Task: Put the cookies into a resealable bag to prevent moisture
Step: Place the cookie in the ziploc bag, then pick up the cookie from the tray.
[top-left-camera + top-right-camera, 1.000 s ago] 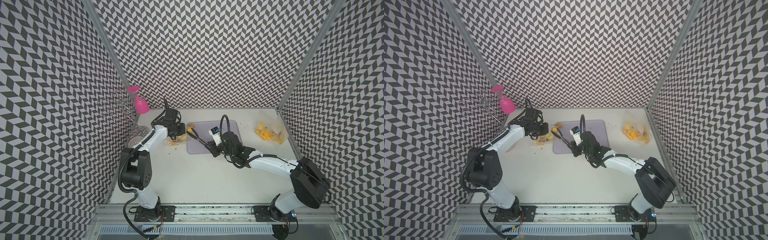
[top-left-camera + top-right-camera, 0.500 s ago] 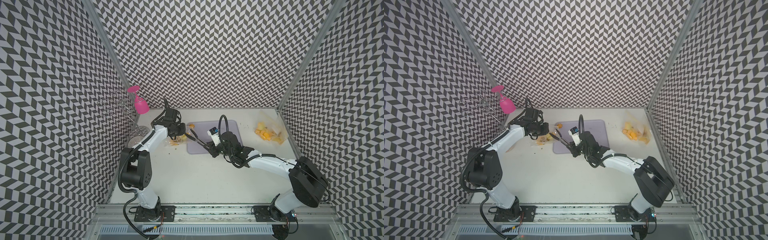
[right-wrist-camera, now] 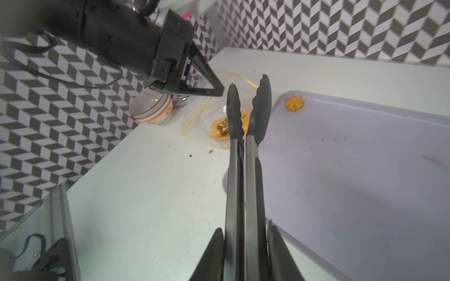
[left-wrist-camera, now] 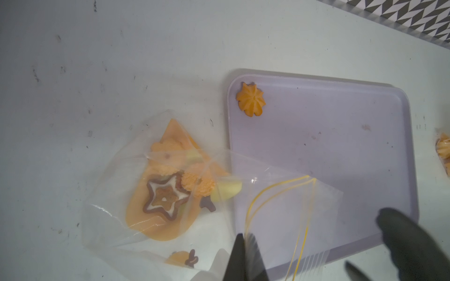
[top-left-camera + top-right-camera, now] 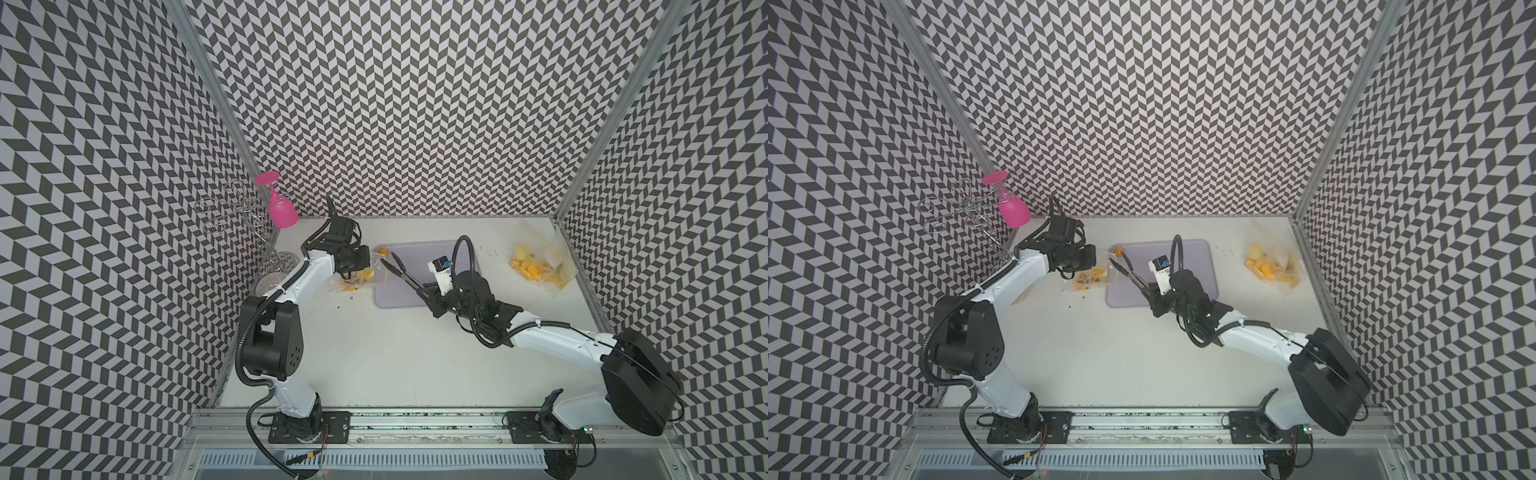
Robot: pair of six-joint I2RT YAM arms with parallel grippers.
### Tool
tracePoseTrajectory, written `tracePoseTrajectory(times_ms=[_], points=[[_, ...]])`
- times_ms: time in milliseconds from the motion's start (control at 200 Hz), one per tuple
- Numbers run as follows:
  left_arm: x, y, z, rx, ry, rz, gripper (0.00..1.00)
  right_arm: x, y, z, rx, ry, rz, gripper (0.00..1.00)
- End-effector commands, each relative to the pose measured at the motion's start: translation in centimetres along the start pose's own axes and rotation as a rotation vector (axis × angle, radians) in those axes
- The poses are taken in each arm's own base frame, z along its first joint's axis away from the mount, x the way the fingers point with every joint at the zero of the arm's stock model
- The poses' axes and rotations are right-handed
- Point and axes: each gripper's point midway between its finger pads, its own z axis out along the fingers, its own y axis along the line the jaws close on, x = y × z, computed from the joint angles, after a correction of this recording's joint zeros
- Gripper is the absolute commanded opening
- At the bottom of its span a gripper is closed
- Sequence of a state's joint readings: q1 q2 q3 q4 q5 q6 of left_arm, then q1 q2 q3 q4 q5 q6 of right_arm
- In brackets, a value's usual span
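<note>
Noted: left gripper (image 4: 244,253) pinches clear zip bag (image 4: 136,219) by its rim; right gripper (image 3: 244,243) clamps empty grey-tipped metal tongs (image 3: 261,102). Best: tips are near orange flower-shaped cookie (image 3: 295,104) in lilac plastic tray (image 3: 365,170) corner.

The walls (image 5: 415,104) wore a black-and-white chevron pattern above a white table (image 5: 395,353) flecked with dark specks. The tray (image 4: 328,146) was pale lavender, with one orange flower-shaped cookie (image 4: 250,102) in its corner. The resealable bag (image 4: 267,185) was clear with yellow zip lines, and inside lay orange cookies (image 4: 198,185) and a brown star cookie (image 4: 166,196) outlined in white. The tongs (image 3: 253,170) had silver arms and dark grey tips. The glass (image 5: 279,208) was bright pink, the bowl (image 3: 152,109) white with orange marks.
</note>
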State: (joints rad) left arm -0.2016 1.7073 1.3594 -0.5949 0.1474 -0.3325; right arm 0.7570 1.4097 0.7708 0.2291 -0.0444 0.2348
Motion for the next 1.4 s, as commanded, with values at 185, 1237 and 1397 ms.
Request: tracePoseTrajectory(times_ms=[185, 1237, 1397], points=[[-3.4, 2.6, -4.1, -0.059, -0.166, -0.079, 0.0, -1.7, -3.6, 4.1, 0.123, -0.009, 0.078, 0.27], [-3.1, 1.7, -3.9, -0.007, -0.154, -0.057, 0.0, 0.4, -5.8, 16.9, 0.166, 0.203, 0.064, 0.31], [-3.1, 1.7, -4.0, -0.008, -0.156, -0.055, 0.0, 0.5, -6.0, 17.3, 0.164, 0.209, 0.065, 0.26]])
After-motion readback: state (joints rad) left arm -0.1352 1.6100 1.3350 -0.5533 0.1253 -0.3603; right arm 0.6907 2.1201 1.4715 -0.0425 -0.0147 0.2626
